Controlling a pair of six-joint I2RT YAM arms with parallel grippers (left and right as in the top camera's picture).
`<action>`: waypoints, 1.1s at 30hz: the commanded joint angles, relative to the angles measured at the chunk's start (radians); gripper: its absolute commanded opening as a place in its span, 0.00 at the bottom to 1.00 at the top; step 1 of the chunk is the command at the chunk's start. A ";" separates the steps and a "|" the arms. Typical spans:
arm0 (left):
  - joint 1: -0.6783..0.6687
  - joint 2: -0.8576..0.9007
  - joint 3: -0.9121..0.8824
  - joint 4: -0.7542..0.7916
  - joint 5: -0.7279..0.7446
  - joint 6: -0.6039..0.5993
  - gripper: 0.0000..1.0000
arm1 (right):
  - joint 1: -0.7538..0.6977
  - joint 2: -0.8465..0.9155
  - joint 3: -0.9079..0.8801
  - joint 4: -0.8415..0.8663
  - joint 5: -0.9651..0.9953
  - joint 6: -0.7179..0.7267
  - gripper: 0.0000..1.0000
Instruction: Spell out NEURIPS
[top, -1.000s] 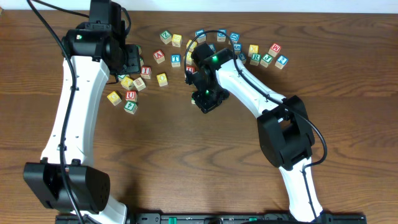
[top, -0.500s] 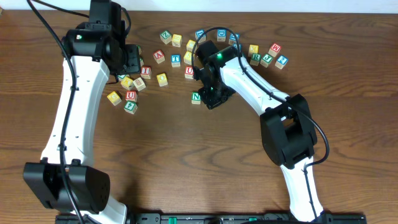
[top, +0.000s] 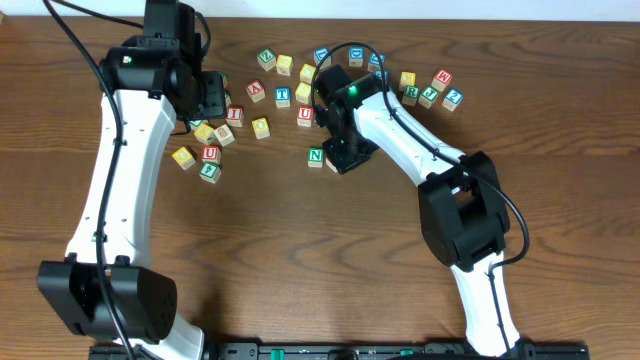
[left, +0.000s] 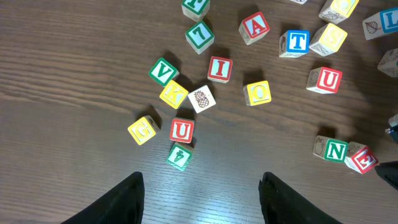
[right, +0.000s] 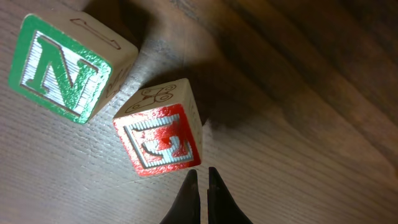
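Right fingers (right: 193, 196), shut and empty, point at the E cube (right: 163, 144) just beside the N cube (right: 62, 71); left fingers (left: 121, 202), open, hang well away.

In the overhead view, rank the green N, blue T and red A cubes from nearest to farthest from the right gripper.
1. Green N cube, close beside the right gripper.
2. Blue T cube, farther back.
3. Red A cube, beyond the T.

The white-and-black left arm (top: 120, 170) stretches forward, its black two-finger left gripper (left: 200, 198) hovering with jaws parted and empty. The matching right arm (top: 400, 135) bends inward, and its black right gripper (right: 200, 185) points down, fingers pressed together.
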 joint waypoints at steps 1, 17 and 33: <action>0.004 -0.011 0.017 -0.002 -0.002 0.010 0.59 | -0.011 -0.001 -0.003 0.008 0.025 0.014 0.01; 0.004 -0.011 0.017 -0.002 -0.002 0.010 0.59 | -0.011 -0.052 0.074 0.038 -0.126 -0.032 0.01; 0.004 -0.011 0.017 -0.002 -0.002 0.010 0.59 | 0.042 -0.055 -0.051 0.067 -0.196 -0.053 0.01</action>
